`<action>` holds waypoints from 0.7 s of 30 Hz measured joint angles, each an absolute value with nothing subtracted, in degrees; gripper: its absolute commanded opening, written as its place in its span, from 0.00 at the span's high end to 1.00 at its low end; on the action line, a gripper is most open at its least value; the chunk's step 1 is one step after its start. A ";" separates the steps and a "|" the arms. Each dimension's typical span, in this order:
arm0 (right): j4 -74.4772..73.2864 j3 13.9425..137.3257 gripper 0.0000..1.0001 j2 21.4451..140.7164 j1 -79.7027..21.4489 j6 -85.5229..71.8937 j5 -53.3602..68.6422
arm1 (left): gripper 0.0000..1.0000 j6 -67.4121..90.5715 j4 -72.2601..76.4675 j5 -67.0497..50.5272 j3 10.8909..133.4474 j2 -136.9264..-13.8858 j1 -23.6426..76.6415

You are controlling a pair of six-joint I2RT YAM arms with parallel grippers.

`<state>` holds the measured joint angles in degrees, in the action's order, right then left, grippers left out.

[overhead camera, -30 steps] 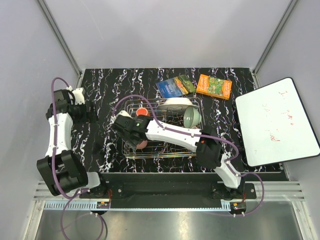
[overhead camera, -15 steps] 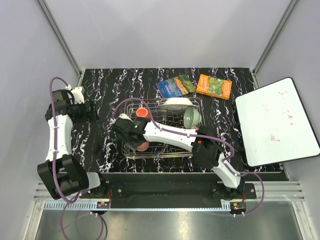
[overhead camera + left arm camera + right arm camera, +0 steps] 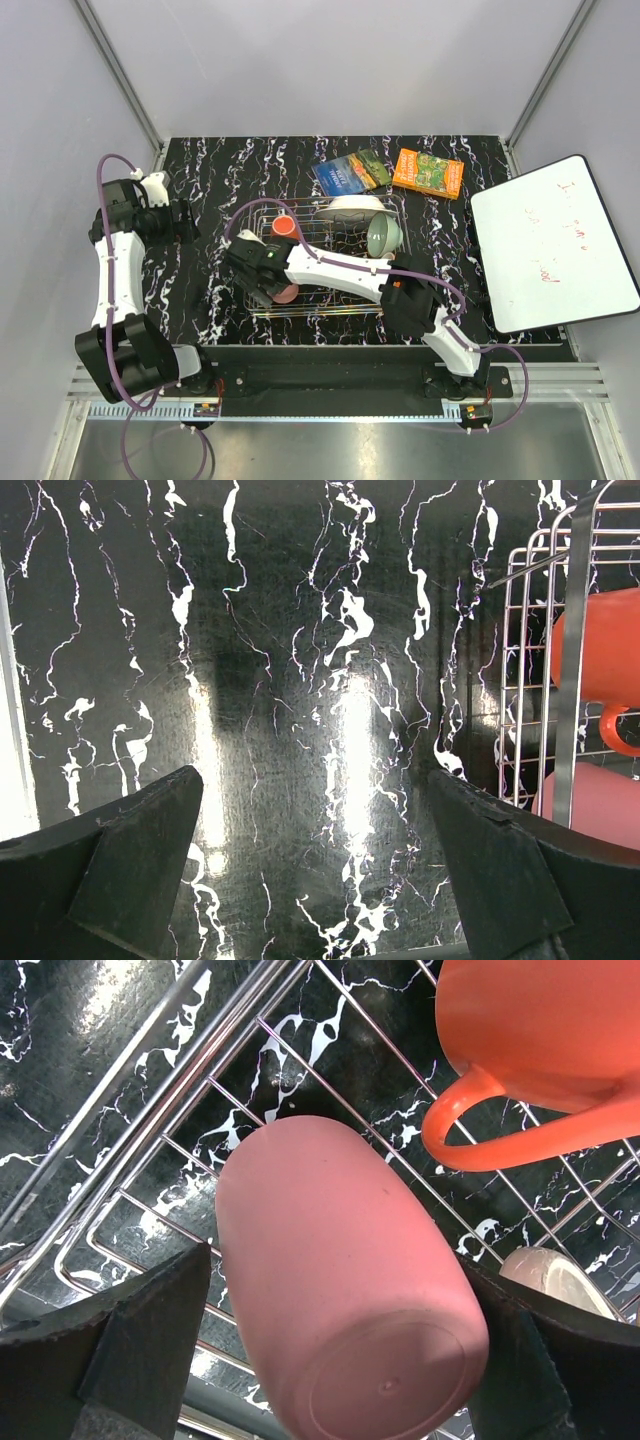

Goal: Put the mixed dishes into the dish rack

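The right gripper, jaws wide, straddles the small pink cup, which stands upside down in the dish rack's near-left corner beside an orange mug, probably so the wires cradle it. The left gripper hangs spread wide over the marbled table; the white board's red writing is unreadable.

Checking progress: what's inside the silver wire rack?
Pink cup standing upside down, orange handled mug, pale green bowl, cream dish. The right arm hides the middle of the silver wire rack.
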<state>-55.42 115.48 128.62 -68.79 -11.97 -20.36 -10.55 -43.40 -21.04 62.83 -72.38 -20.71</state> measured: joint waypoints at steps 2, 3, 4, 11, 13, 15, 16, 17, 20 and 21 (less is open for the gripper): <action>-55.66 115.72 0.00 128.62 -68.84 -11.86 -20.40 | 0.01 -10.52 -43.40 -21.21 62.83 -72.38 -20.71; -55.83 115.96 0.01 128.64 -68.90 -11.79 -20.43 | 0.01 -10.52 -43.40 -21.26 62.83 -72.38 -20.69; -56.14 116.31 0.00 128.64 -68.99 -11.77 -20.47 | 0.01 -10.52 -43.42 -21.28 62.83 -72.36 -20.69; -60.71 123.48 0.00 128.70 -70.32 -11.53 -22.98 | 0.01 -10.55 -43.42 -21.71 62.83 -72.36 -20.53; -62.39 126.69 0.00 128.70 -70.76 -11.60 -24.12 | 0.01 -10.59 -43.42 -21.78 62.83 -72.36 -20.51; -64.23 129.84 0.00 128.70 -71.29 -11.77 -25.89 | 0.01 -10.59 -43.42 -21.85 62.83 -72.29 -20.47; -64.84 130.85 0.00 128.68 -71.55 -11.92 -26.55 | 0.01 -10.61 -43.46 -21.85 62.83 -72.18 -20.47; -65.30 131.22 0.00 128.53 -71.77 -12.12 -27.16 | 0.01 -10.61 -43.53 -21.87 62.83 -71.99 -20.47; -66.57 129.14 0.00 127.17 -72.25 -12.80 -28.42 | 0.01 -10.72 -43.64 -22.00 62.83 -71.00 -20.43; -66.65 127.13 0.00 125.95 -72.29 -12.95 -28.75 | 0.01 -10.76 -43.68 -22.09 62.83 -70.67 -20.38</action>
